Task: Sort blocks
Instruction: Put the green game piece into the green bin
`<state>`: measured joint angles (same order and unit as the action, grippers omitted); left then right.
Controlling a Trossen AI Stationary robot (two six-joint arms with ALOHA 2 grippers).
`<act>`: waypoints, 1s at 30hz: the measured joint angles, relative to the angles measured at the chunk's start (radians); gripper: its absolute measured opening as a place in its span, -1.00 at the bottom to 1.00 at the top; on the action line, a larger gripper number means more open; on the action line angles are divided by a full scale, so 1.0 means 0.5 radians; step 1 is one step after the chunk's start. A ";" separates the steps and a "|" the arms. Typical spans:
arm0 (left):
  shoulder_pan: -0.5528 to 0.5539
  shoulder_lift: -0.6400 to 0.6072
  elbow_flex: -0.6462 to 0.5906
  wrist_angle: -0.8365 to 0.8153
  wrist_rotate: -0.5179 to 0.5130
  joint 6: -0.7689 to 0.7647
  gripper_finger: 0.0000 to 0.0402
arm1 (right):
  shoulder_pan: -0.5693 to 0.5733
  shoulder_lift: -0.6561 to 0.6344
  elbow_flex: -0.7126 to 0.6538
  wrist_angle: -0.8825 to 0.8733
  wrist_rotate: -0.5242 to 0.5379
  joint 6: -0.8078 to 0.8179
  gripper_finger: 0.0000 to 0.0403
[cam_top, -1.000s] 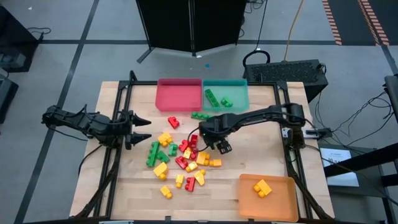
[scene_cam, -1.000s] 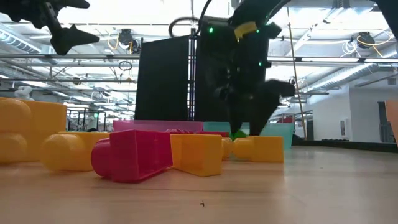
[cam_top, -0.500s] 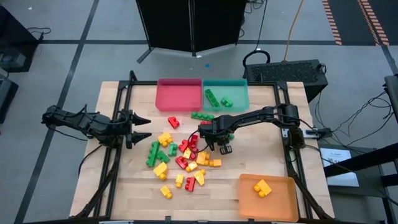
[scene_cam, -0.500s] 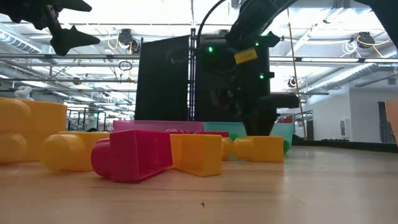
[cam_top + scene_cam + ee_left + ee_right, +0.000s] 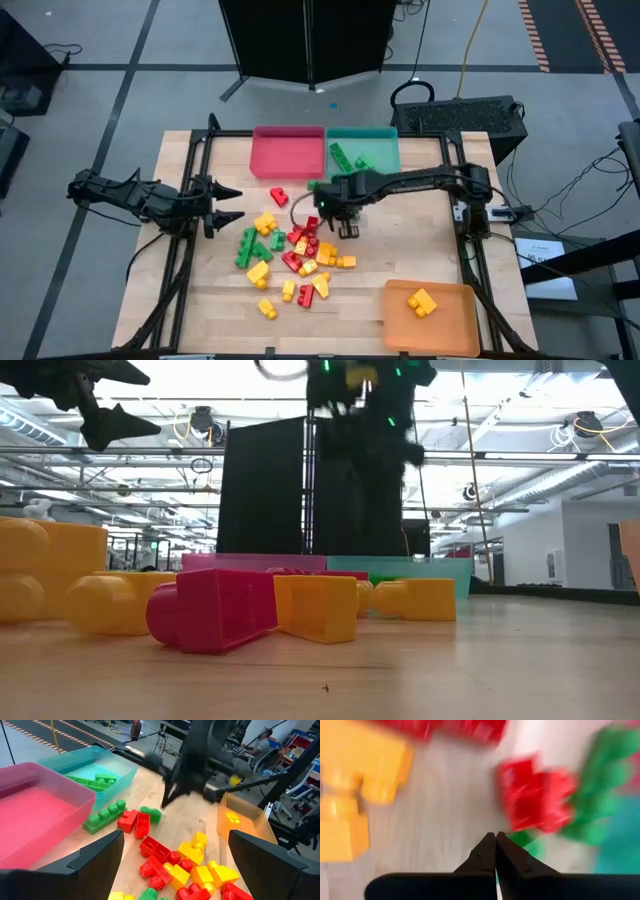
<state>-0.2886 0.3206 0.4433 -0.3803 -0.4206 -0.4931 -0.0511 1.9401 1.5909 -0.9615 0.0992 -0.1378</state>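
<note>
Table [image 5: 200, 310] of pale wood, carrying three trays and a scatter of blocks [image 5: 295, 250] at its centre. Red tray [image 5: 288, 153] and teal tray [image 5: 385, 150] sit side by side along the far edge; the teal one holds green blocks [image 5: 350, 160], the red one shows none. Orange tray [image 5: 430, 318] lies at the near right corner with one yellow block [image 5: 421, 301] inside. Right arm reaches from the right edge across the centre; right gripper [image 5: 345, 222] hangs over the far side of the pile, near the teal tray, its fingers [image 5: 487, 852] pressed together tip to tip with nothing between them. Below it, in the right wrist view, lie a red block [image 5: 535, 800] and a green block [image 5: 592, 810], blurred. Left gripper [image 5: 225, 205] waits at the left edge, clear of the pile, jaws spread wide and empty. Loose red, yellow and green blocks remain unsorted on the wood; one green bar [image 5: 105, 816] lies just beside the red tray.
</note>
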 joint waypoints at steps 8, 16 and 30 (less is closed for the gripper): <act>0.000 -0.001 0.000 -0.010 -0.001 -0.005 0.80 | -0.193 -0.125 0.192 -0.167 -0.147 0.095 -0.83; 0.000 -0.001 0.000 -0.068 -0.001 -0.005 0.80 | -0.096 -0.059 0.095 -0.402 -0.191 -0.312 0.06; 0.000 0.000 0.000 -0.221 -0.005 -0.102 0.80 | 0.015 0.181 -0.118 -0.164 -0.097 -0.505 0.35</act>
<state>-0.2886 0.3206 0.4435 -0.4907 -0.4232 -0.5442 -0.0437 2.0308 1.5318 -1.0435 0.0510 -0.3901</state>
